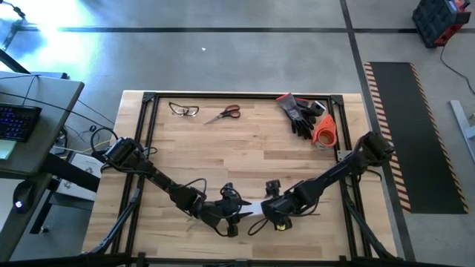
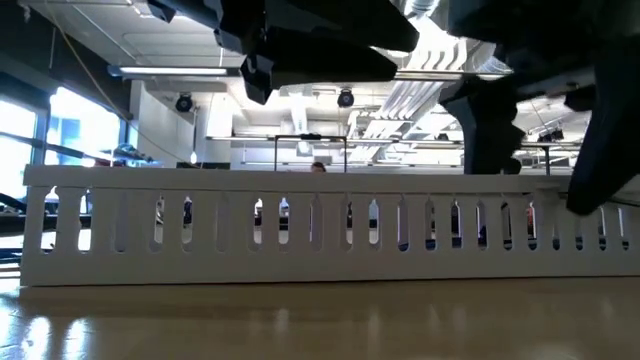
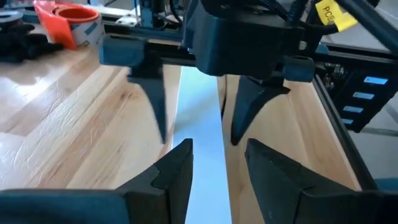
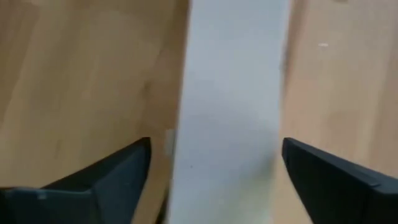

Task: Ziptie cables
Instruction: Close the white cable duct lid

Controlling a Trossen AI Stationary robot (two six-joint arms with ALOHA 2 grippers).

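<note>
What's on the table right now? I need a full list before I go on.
white slotted channel: one, white, near edge of the table, under both grippers
cables: thin dark strands, count unclear, on the wood beside the left gripper
safety glasses: one, clear, far left of the table
scissors: one, red handles, far edge, right of the glasses
gloves: count unclear, black, far right corner
tape roll: one, orange, beside the gloves
table: one, light wood, black frame
left gripper: part open, fingers above the channel
right gripper: open, fingers on either side of the channel
</note>
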